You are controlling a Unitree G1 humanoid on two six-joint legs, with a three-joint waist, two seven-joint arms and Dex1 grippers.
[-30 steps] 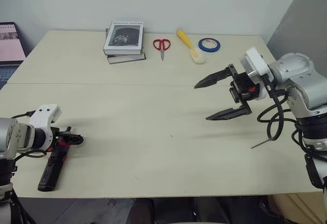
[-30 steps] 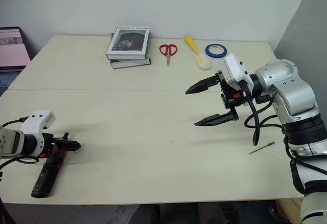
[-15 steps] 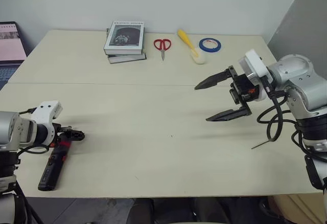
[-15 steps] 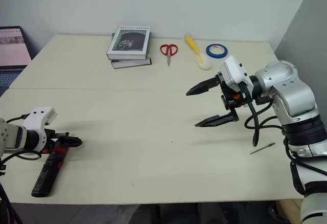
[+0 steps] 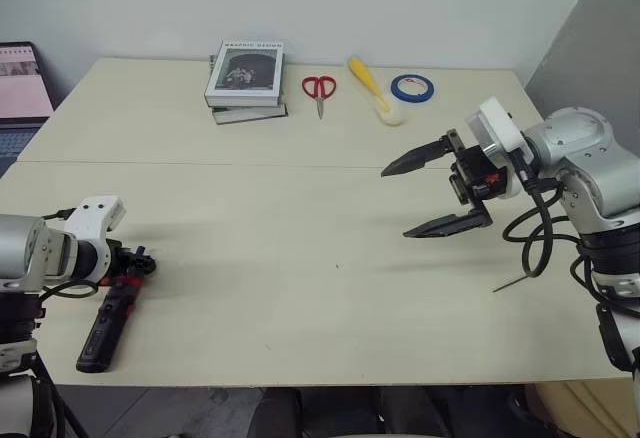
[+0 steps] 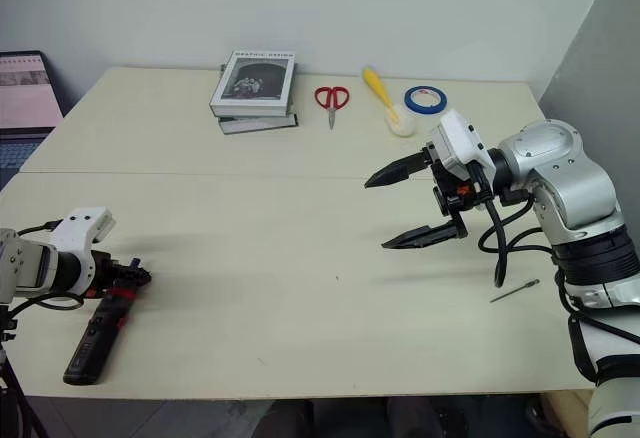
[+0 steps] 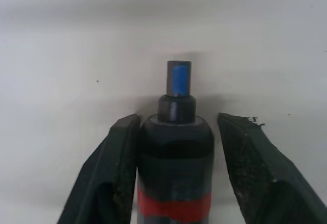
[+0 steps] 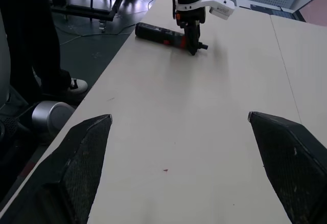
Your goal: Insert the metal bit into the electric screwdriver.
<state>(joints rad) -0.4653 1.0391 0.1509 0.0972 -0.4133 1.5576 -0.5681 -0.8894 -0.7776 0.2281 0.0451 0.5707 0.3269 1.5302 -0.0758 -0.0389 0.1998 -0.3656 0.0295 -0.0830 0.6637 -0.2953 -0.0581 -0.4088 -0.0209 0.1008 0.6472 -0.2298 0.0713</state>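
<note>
Lying on the pale beige table [image 5: 300, 208] near its front left corner, the slim black electric screwdriver with a red band [image 5: 108, 315] has the left gripper [image 5: 138, 264] closing around its tapered front end, one black finger [image 7: 110, 183] on each side. Well apart, the right gripper [image 5: 432, 193] hovers over the table's right half with its jaws spread wide, holding nothing. Near the right edge rests the thin dark grey metal bit [image 5: 510, 280].

Left gripper [image 6: 128, 279] fingers closing on electric screwdriver [image 6: 95, 331]; metal bit [image 6: 514, 291] near right edge.
</note>
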